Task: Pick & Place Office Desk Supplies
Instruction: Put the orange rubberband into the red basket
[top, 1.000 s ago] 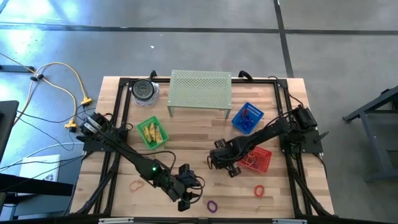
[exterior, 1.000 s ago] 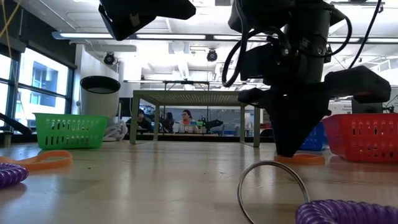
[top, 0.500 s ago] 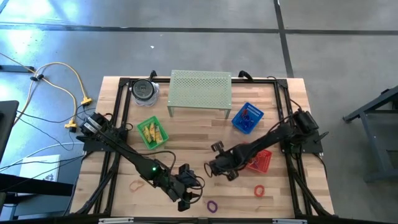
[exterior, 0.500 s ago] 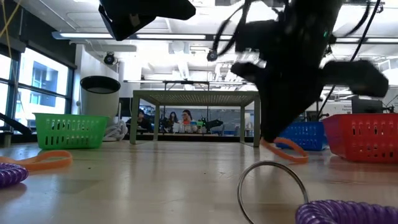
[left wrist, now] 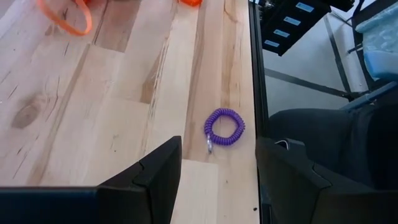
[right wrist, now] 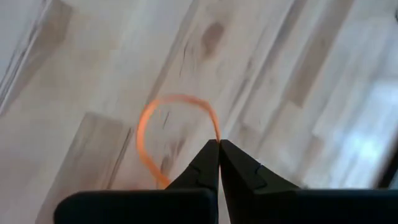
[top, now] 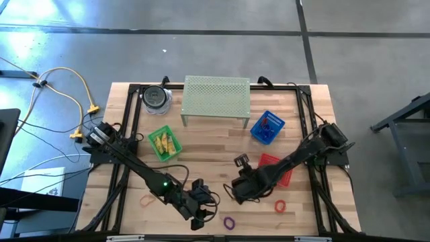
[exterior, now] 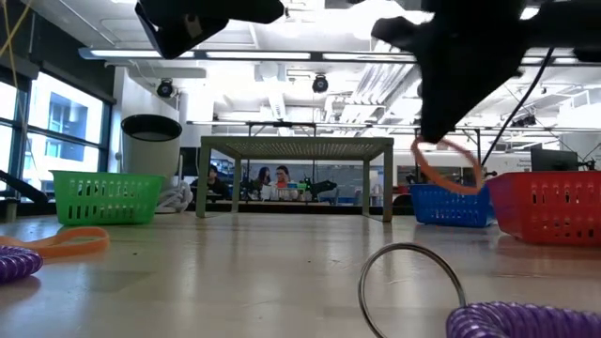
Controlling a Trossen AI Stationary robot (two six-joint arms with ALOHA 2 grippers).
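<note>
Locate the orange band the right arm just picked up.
The orange band hangs off the table, pinched in the shut right gripper. In the low view it dangles in front of the blue basket, left of the red basket.

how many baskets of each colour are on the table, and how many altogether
green basket: 1
blue basket: 1
red basket: 1
total: 3
</note>
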